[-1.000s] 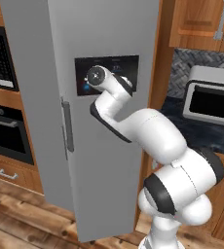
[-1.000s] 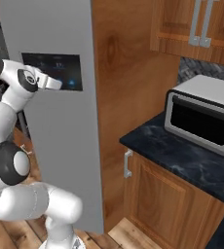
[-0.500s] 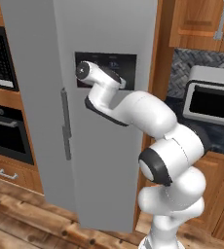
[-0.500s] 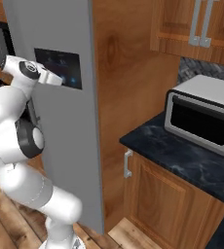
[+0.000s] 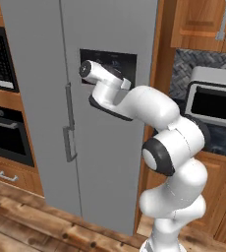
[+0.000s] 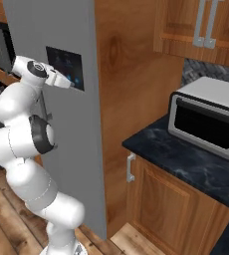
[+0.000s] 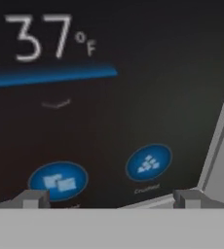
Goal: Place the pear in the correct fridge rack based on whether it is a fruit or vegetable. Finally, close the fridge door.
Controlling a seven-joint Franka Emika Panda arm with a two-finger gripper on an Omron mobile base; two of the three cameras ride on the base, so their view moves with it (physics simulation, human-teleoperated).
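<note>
One white arm, elbow bent high, reaches forward and left from its base to the fridge door (image 5: pixel 110 162), wrist level with the black dispenser panel (image 5: pixel 116 61) near the door's top. The gripper (image 7: pixel 109 198) sits right up against that panel; in the hand view its two fingertips (image 7: pixel 32 198) stand wide apart with nothing between them, so it reads as spread open and empty, though only the tips show. Whether the tips touch the panel is hard to tell.

The fridge door lies flush with the plain grey door (image 5: pixel 34 98) to its left, both shut, two vertical handles (image 5: pixel 68 123), one higher than the other, at the seam.

Counted on the panel: one "37 °F" readout (image 7: pixel 50 36), one blue bar (image 7: pixel 50 77) just below it, two round blue buttons (image 7: pixel 148 162) lower down.

Right of the fridge door past a wood side panel: one dark stone counter (image 6: pixel 186 164) carrying one silver toaster oven (image 6: pixel 208 122), door shut, over one wood base cabinet (image 6: pixel 166 209). Left of the fridge door: one built-in wall oven (image 5: pixel 4 133).
</note>
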